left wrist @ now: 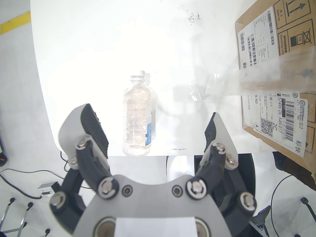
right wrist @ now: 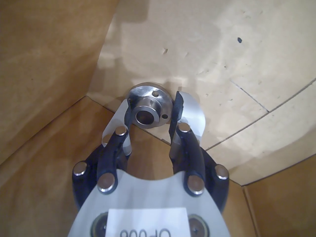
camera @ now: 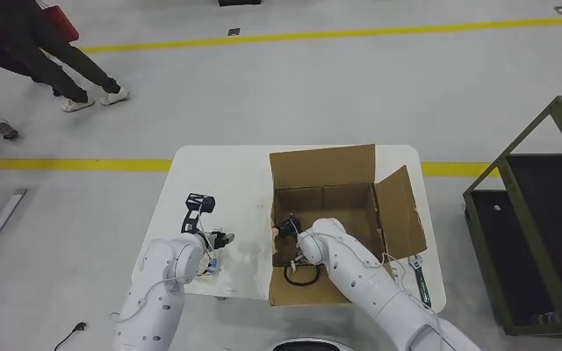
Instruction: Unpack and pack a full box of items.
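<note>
Right gripper point(right wrist: 151, 111) pinches a steel flanged hub point(right wrist: 148, 106) across its rim, low in a corner of the open cardboard box point(camera: 320, 167), a grip that looks meant for lifting it out. From above, the box fills the table's point(camera: 219, 175) 3 o'clock half. Left gripper point(left wrist: 151, 119), fingers spread, hangs at the box's 9 o'clock over a clear plastic bottle point(left wrist: 137, 114) on the tabletop, probably where unpacked items go.

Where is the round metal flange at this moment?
In the right wrist view, the metal flange lies inside the cardboard box, on its floor near a corner, clasped by the right gripper.
</note>
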